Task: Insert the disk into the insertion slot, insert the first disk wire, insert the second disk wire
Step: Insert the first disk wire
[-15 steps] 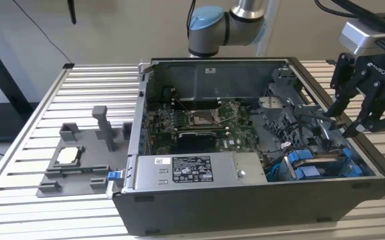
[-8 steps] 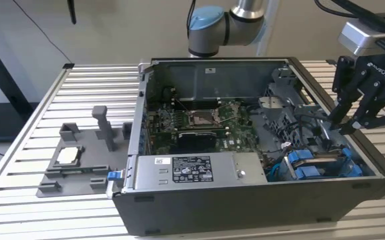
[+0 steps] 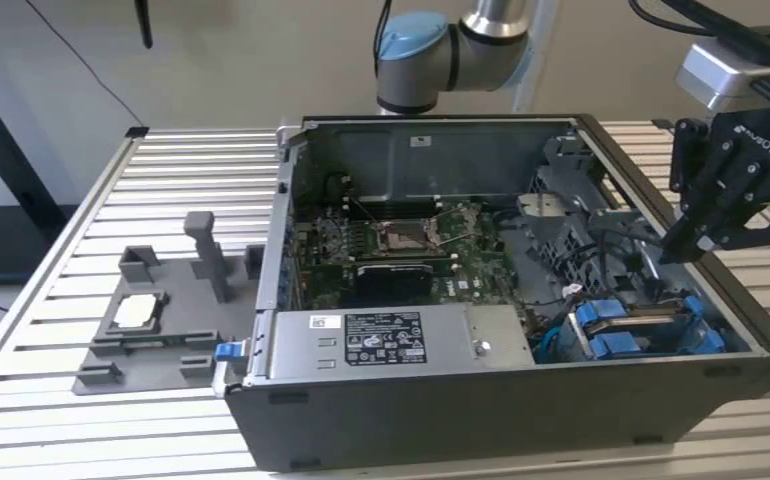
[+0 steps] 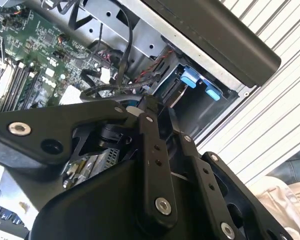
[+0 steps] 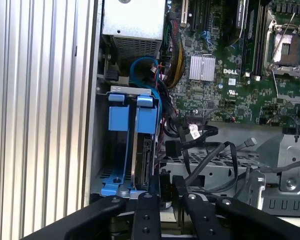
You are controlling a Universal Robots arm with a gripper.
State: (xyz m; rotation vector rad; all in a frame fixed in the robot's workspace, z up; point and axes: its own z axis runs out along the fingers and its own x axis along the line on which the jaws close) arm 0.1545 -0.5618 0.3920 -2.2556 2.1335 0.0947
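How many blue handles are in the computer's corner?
2. Both stand side by side in the drive bay: one blue handle nearer the case wall, the other blue handle beside it. More may be hidden.

The silver-grey disk (image 5: 142, 155), clipped in its bright blue carrier, stands on edge inside the computer case's drive bay.

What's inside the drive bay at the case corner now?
Blue carrier frames stand in the drive bay, with the disk edge-on among them. The gripper covers one end of the bay, so that end is hidden.
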